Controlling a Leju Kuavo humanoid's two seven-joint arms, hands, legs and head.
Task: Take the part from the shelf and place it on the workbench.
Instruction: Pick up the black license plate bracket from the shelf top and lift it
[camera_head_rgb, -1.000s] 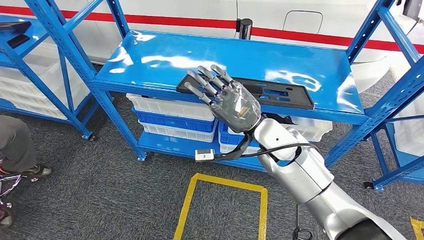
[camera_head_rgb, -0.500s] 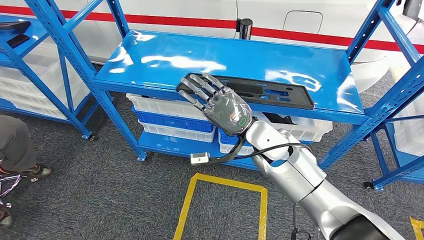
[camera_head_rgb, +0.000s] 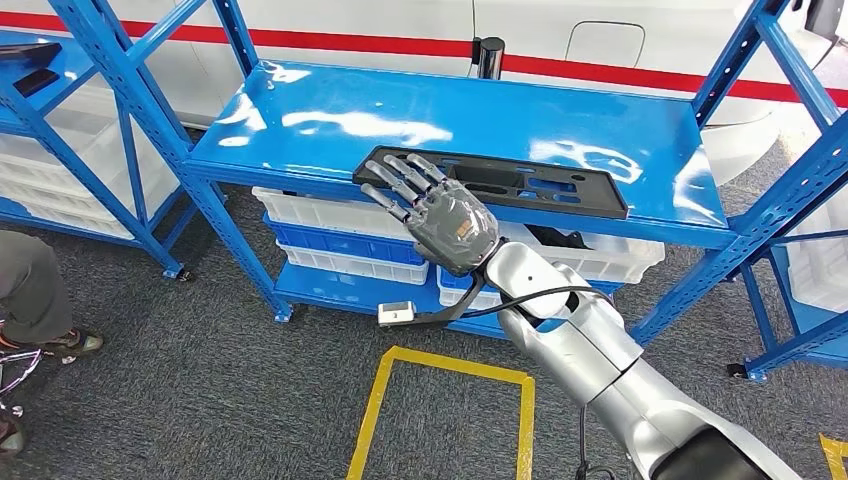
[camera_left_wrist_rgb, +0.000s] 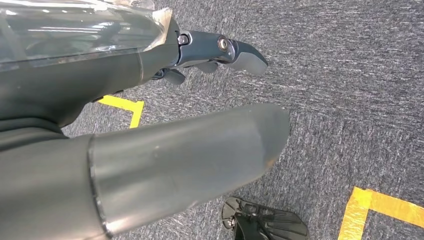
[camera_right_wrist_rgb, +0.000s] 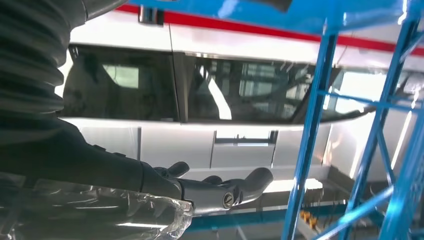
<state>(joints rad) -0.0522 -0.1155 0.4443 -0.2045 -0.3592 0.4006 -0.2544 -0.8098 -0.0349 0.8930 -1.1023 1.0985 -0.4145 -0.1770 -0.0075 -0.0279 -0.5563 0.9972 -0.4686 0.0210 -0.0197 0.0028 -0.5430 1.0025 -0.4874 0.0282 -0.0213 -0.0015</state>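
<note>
Head view shows the right hand (camera_head_rgb: 448, 212) at the front edge of the blue shelf (camera_head_rgb: 330, 110), fingers spread and straight, holding nothing; its fingertips (camera_head_rgb: 392, 170) overlap the near left corner of the part (camera_head_rgb: 540, 187), though I cannot tell whether they touch it or hover just above. The part is a flat black plate with cut-outs, lying along the front lip of the shelf, its near edge close to the drop.

The main risk, as I judge it, is the thinness of the plate: it lies flush on a glossy shelf, so fingers closing from above may slide over it and push it deeper in, or skew it. A grip taken at the left corner alone would leave most of the plate's length unsupported, and it could pivot, sag or slip free once lifted. Dragging it forward carelessly could tip it over the lip onto the white bins (camera_head_rgb: 340, 215) below.

Left wrist view shows the left hand (camera_left_wrist_rgb: 220, 52) hanging over grey carpet, fingers open and extended with nothing in them.
</note>
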